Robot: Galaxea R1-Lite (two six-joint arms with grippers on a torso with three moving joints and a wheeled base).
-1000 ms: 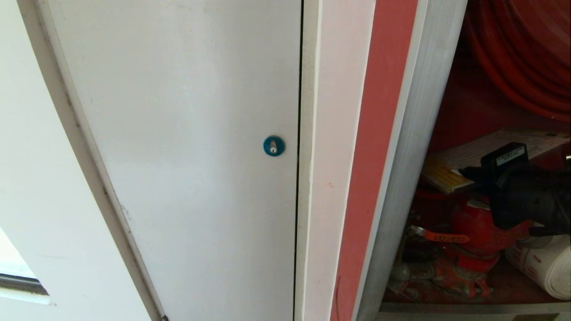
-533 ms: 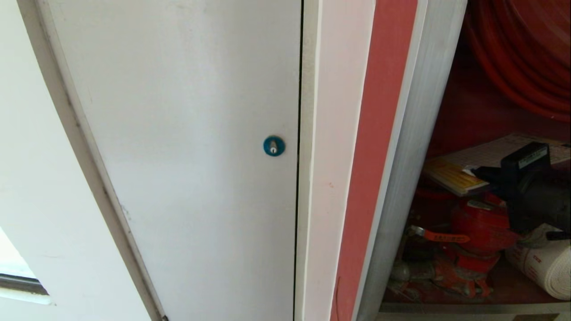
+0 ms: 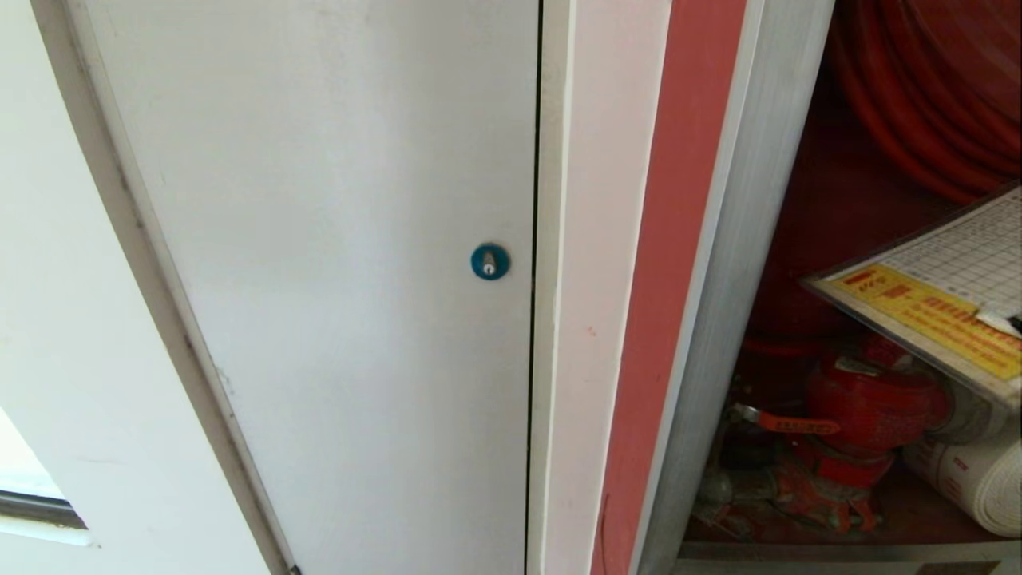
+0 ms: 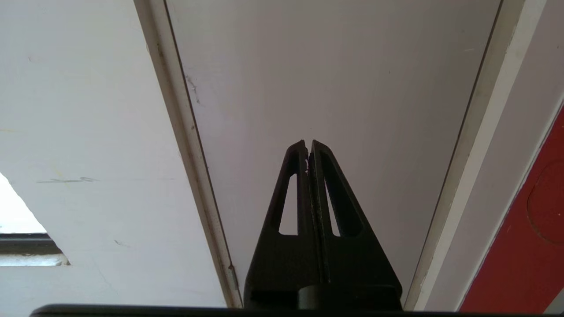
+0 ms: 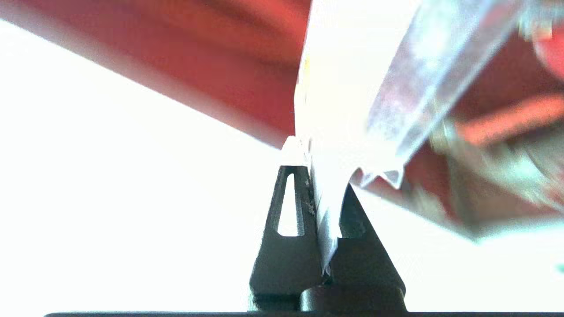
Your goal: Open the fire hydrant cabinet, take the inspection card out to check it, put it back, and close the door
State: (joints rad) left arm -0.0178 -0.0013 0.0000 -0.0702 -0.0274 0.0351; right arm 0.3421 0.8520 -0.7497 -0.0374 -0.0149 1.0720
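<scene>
The right gripper (image 5: 310,154) is clenched on the inspection card (image 3: 942,307), which hangs tilted inside the open fire hydrant cabinet (image 3: 742,239), above the red valve (image 3: 866,407); the left gripper (image 4: 308,145), fingers pressed together and empty, faces the white door (image 3: 319,239).

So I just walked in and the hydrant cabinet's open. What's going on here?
The robot is taking out the inspection card to check it. Its right pincer is shut on the card's edge and holds it tilted in front of the open fire hydrant cabinet, above the red valve and the rolled white hose. The left pincer is shut and idle, facing the plain white door beside the cabinet. The card is not yet back inside.
</scene>
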